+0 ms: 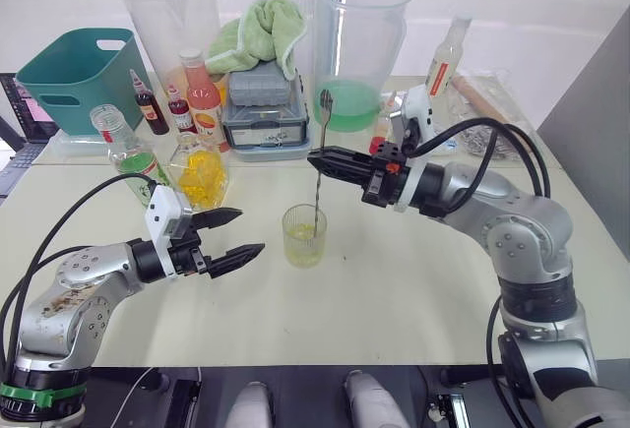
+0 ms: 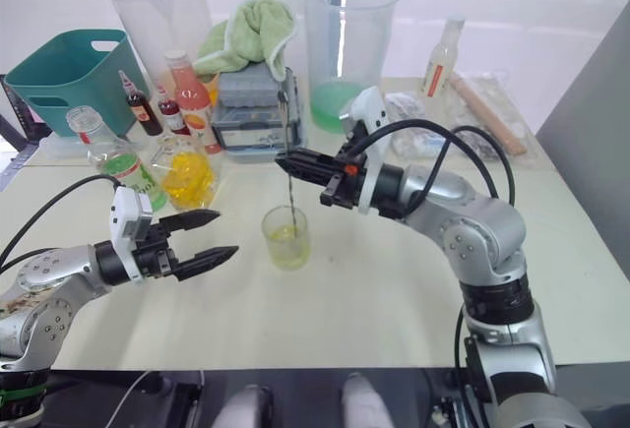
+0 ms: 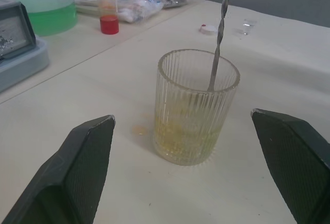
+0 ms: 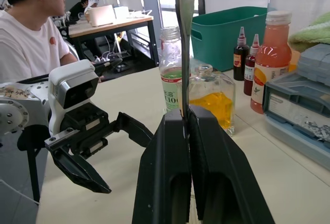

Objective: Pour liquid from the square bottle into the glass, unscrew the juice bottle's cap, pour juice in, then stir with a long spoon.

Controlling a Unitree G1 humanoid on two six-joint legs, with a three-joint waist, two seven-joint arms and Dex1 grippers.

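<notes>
Juice bottle stands at my far left on the table, uncapped, with green liquid low inside and a green-and-white label. Behind it sits a teal bin, and two small dark red bottles stand near a tall orange-pink bottle with a white cap. Just right of the juice bottle, almost touching it, is the square bottle, its yellow contents showing through the faceted glass, its neck open.

My left gripper hovers low over the table in front of those two bottles, its black fingers spread wide apart and holding nothing, aimed toward the glass. The glass stands upright near the middle of the table, between my two grippers, with yellowish-green liquid filling it to about half.

The long spoon rises nearly upright out of the glass, its lower end dipped inside and its twisted shaft leaning slightly. My right gripper is above the glass, fingers pressed together on the spoon's shaft about midway up.

Behind, a grey box holds a green cloth on top, flanked by two big clear pitchers; the right one has green liquid in it. In the left wrist view a small white cap lies on the table beyond the glass. In the right wrist view a person sits beyond the table.
</notes>
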